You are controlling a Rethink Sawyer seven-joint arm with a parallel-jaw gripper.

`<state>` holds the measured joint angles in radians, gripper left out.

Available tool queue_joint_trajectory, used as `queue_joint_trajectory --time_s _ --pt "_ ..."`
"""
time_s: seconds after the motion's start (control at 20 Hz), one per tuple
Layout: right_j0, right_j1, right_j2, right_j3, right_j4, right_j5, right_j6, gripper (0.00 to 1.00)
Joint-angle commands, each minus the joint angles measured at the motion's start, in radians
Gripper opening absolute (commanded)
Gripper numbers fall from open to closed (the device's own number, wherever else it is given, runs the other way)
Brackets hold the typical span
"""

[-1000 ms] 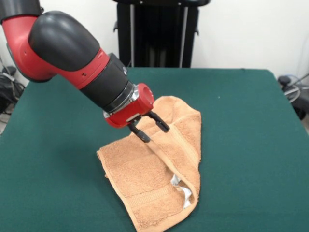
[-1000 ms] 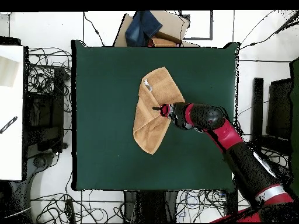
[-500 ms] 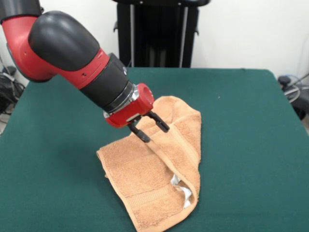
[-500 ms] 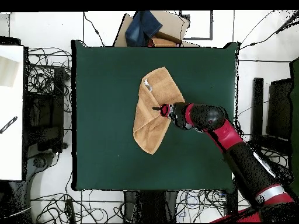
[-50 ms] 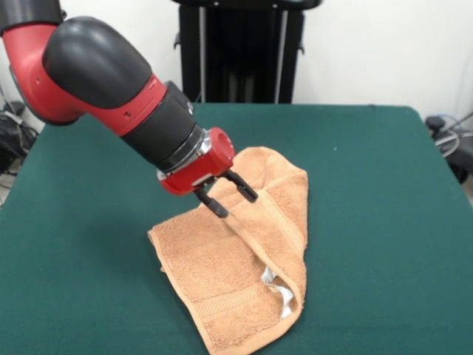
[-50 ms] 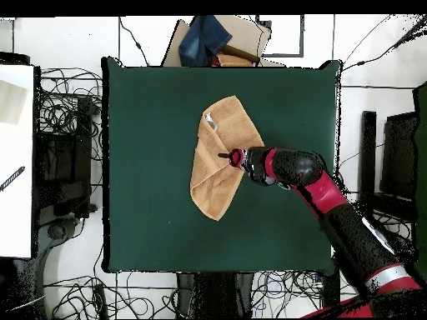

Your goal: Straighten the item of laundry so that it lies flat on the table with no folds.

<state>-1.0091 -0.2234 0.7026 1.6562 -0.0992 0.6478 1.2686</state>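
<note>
The item of laundry (image 5: 222, 274) is an orange-tan terry towel lying on the dark green table (image 5: 369, 192), folded over on itself along its right side, with a white label showing near its front edge. In the overhead view the towel (image 6: 218, 154) lies a little above the table's (image 6: 150, 125) middle. My gripper (image 5: 236, 203) hangs tilted just above the towel's middle fold, open, with nothing between its black fingers (image 5: 216, 207). From overhead the gripper (image 6: 223, 155) sits over the towel's right half.
A black stand (image 5: 240, 52) rises behind the table's far edge. A cardboard box with blue cloth (image 6: 218, 40) lies past the table's top edge in the overhead view. Cables cover the floor around the table.
</note>
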Motion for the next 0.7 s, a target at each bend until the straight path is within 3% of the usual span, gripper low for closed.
queue_joint_trajectory --time_s 0.05,0.7 --pt "0.014 -0.005 -0.044 -0.044 -0.062 0.012 -0.002 1.0" --pt "0.009 -0.003 -0.046 -0.052 -0.067 0.011 -0.014 1.0"
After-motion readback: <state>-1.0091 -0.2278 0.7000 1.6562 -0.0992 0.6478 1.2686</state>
